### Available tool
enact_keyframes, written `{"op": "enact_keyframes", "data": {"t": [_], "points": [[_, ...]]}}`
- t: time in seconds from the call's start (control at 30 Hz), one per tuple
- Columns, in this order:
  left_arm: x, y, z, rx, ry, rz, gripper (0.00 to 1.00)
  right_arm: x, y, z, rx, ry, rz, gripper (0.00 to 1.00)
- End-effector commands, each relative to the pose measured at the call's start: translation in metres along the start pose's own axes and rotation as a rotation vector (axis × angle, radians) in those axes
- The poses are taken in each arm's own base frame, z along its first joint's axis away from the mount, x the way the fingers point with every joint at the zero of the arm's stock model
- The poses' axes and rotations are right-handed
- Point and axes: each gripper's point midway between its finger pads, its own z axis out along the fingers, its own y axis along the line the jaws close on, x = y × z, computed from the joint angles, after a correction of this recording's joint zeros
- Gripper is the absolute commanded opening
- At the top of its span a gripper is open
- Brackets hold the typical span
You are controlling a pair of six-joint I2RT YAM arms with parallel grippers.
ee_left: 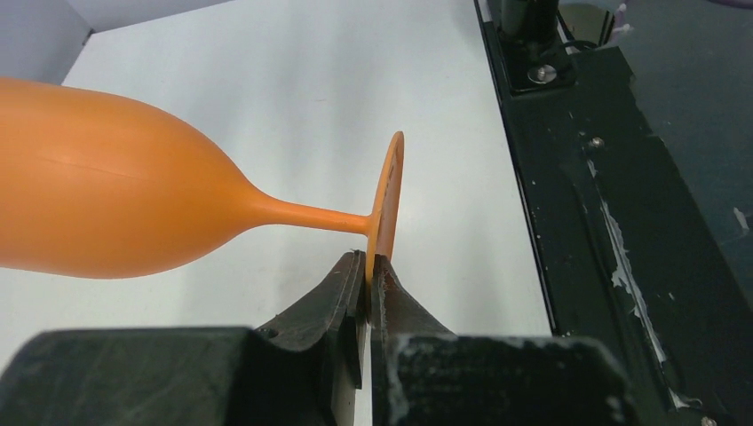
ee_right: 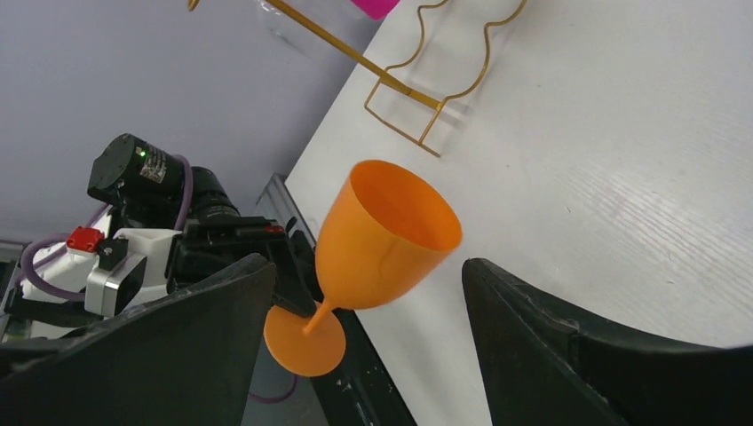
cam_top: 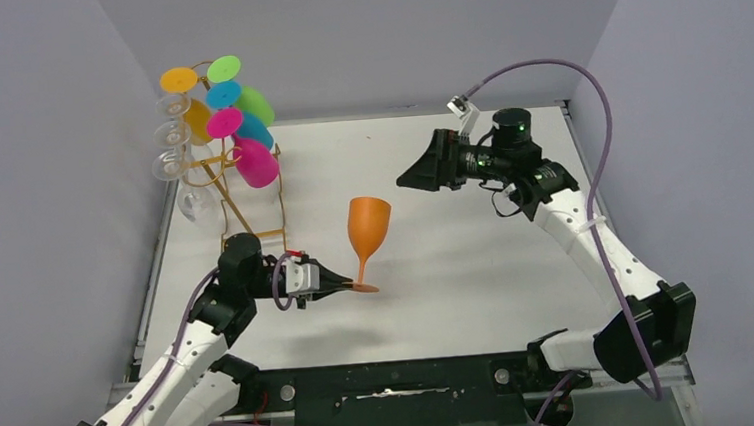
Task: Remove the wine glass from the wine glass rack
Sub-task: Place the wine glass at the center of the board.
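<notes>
The orange wine glass (cam_top: 369, 224) stands off the rack, upright over the middle of the table. My left gripper (cam_top: 343, 284) is shut on the edge of its foot disc (ee_left: 386, 200), and its bowl (ee_left: 98, 204) fills the left of the left wrist view. The wine glass rack (cam_top: 235, 205), a gold wire frame, stands at the back left. My right gripper (cam_top: 406, 179) hangs open to the right of the glass, apart from it. In the right wrist view the glass (ee_right: 391, 235) shows between the right gripper's (ee_right: 364, 266) spread fingers (ee_right: 568, 355), farther off.
Several coloured and clear glasses (cam_top: 236, 123) hang upside down on the rack. The rack's wire base (ee_right: 435, 98) lies on the white table (cam_top: 477, 266). Grey walls close in left, right and back. A black mounting bar (ee_left: 622, 222) runs along the near edge.
</notes>
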Motion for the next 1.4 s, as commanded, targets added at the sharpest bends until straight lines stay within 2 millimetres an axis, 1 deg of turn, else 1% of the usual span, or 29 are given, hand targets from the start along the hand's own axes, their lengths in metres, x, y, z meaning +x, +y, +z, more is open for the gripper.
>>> {"op": "enact_keyframes", "data": {"t": [0.0,0.1,0.23,0.27,0.3,0.4,0.47,0.57,0.63,0.83,0.9,1.0,1.07,1.13,1.17,1.27,1.37], "points": [[-0.012,-0.016,0.005,0.118,-0.029,0.083,0.00,-0.001,0.012,0.014,-0.063,0.065,-0.059,0.77],[-0.010,-0.025,0.009,0.164,-0.019,0.086,0.00,0.005,0.023,0.027,-0.143,0.135,-0.061,0.76],[-0.012,-0.018,0.009,0.131,0.010,0.135,0.00,0.025,0.028,0.042,-0.183,0.264,-0.074,0.73],[-0.012,-0.015,0.009,0.119,0.021,0.153,0.00,0.031,0.029,0.043,-0.200,0.296,-0.061,0.72],[-0.010,-0.014,0.008,0.112,0.036,0.164,0.00,0.034,0.030,0.044,-0.216,0.321,-0.039,0.69],[-0.005,-0.007,0.005,0.092,0.087,0.221,0.00,0.040,0.033,0.045,-0.249,0.365,0.016,0.60],[0.001,-0.002,0.002,0.070,0.126,0.249,0.00,0.042,0.037,0.045,-0.274,0.380,0.022,0.56],[0.009,0.001,0.000,0.056,0.168,0.272,0.00,0.047,0.047,0.045,-0.332,0.411,0.018,0.50],[0.013,0.002,-0.002,0.053,0.190,0.280,0.00,0.051,0.051,0.045,-0.362,0.433,0.016,0.47],[0.016,0.006,-0.006,0.044,0.229,0.345,0.00,0.056,0.050,0.048,-0.385,0.460,0.027,0.42],[0.016,0.008,-0.007,0.036,0.239,0.364,0.00,0.057,0.051,0.048,-0.395,0.468,0.025,0.39],[0.014,0.009,-0.006,0.038,0.237,0.403,0.00,0.060,0.048,0.050,-0.395,0.477,0.032,0.36],[0.014,0.010,-0.005,0.038,0.245,0.431,0.00,0.060,0.045,0.053,-0.386,0.478,0.036,0.29],[0.015,0.010,-0.005,0.039,0.257,0.457,0.00,0.059,0.042,0.055,-0.374,0.475,0.037,0.26],[0.006,0.014,-0.005,0.028,0.252,0.483,0.00,0.058,0.042,0.056,-0.376,0.473,0.033,0.26],[0.001,0.014,-0.004,0.031,0.252,0.515,0.00,0.053,0.038,0.059,-0.357,0.457,0.031,0.20],[0.001,0.012,-0.004,0.028,0.261,0.533,0.00,0.051,0.036,0.060,-0.361,0.453,0.033,0.08]]}}
